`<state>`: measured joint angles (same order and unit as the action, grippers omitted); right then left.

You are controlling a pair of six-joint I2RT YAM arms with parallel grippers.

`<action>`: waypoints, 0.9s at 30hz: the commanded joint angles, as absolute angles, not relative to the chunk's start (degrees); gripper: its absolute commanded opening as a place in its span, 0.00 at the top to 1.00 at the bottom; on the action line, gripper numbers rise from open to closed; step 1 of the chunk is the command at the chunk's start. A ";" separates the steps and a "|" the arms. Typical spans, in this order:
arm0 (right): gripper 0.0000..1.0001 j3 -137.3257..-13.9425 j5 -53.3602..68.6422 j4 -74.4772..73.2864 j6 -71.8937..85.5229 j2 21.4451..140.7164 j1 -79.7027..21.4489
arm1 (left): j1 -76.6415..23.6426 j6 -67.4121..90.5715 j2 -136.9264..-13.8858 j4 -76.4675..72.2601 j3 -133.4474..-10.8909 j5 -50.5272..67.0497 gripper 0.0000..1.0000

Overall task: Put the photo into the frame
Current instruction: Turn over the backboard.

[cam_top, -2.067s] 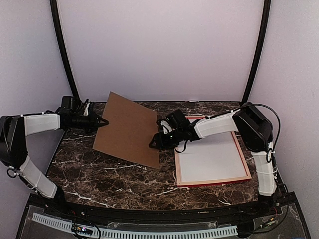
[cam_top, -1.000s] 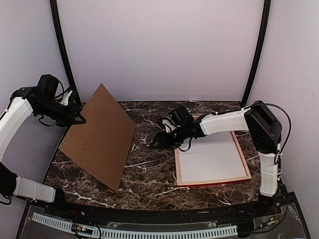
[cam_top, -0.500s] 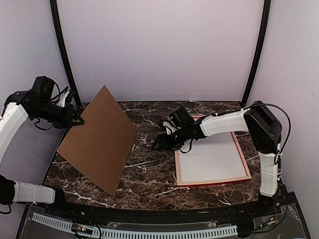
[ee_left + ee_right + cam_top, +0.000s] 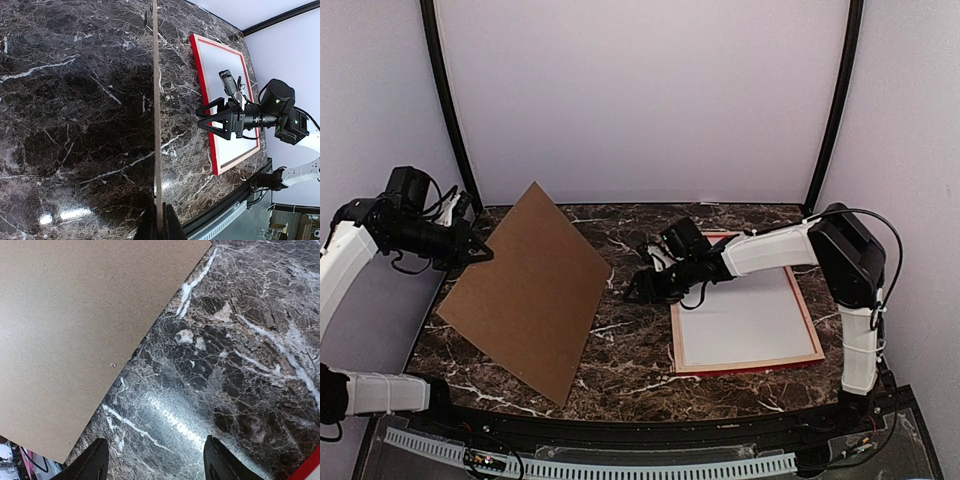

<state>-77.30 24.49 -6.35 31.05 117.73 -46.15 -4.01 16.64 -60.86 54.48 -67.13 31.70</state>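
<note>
Top view: the left gripper (image 4: 478,252), pinched shut on one edge of a brown board (image 4: 525,295), holds it tilted over the left side of the table (image 4: 620,350). The right gripper (image 4: 634,291) hovers empty, jaws apart, just left of the frame (image 4: 750,366), which lies flat at the right with a white sheet (image 4: 745,320) inside (photo or not, I cannot tell). Left wrist: the board shows edge-on between the fingers. Right wrist: spread fingers above marble, the board beyond them.
</note>
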 commanded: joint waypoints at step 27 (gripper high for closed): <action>0.34 -79.97 33.28 8.39 41.31 125.78 -50.68 | -18.87 31.66 -57.43 36.60 -62.64 26.88 0.89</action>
